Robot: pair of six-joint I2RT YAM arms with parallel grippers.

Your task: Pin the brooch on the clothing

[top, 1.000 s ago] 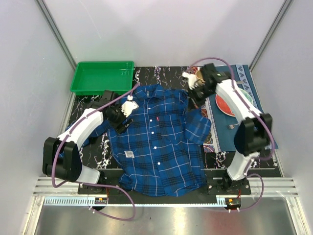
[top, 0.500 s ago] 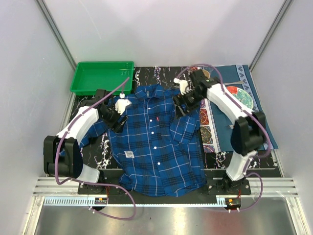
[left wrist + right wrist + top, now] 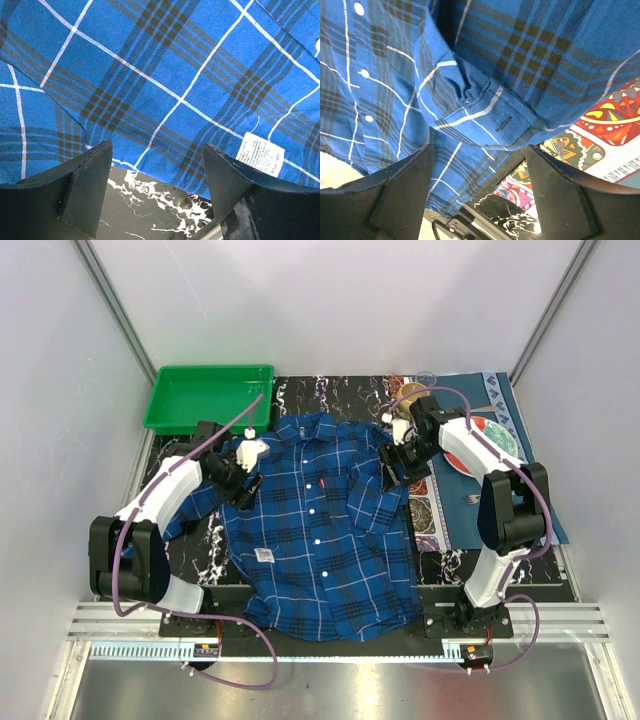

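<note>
On the black marbled surface [image 3: 200, 540] the plaid shirt [image 3: 320, 530] lies flat, front up and collar at the far end. It sits between both arms, and its right edge runs onto the patterned mat [image 3: 440, 515]. The left pincer [image 3: 248, 480] hangs over the shirt's left shoulder area. In the wrist view, the left pincer [image 3: 157, 155] is spread wide with nothing held; shirt fabric and a strip of bare surface [image 3: 145, 210] lie below, and the white label [image 3: 262, 154] is off to one side. The right pincer [image 3: 392, 468] is over the folded-in sleeve at the shirt's right edge. Its wrist view shows it parted wide [image 3: 479, 150] and gripping nothing. The buttoned cuff [image 3: 490, 112] is under the gap and white buttons [image 3: 365, 73] are nearby. The brooch is too small to pick out in any view. A green tray [image 3: 210, 368] sits far left and a plate [image 3: 497, 435] is on the mat.
</note>
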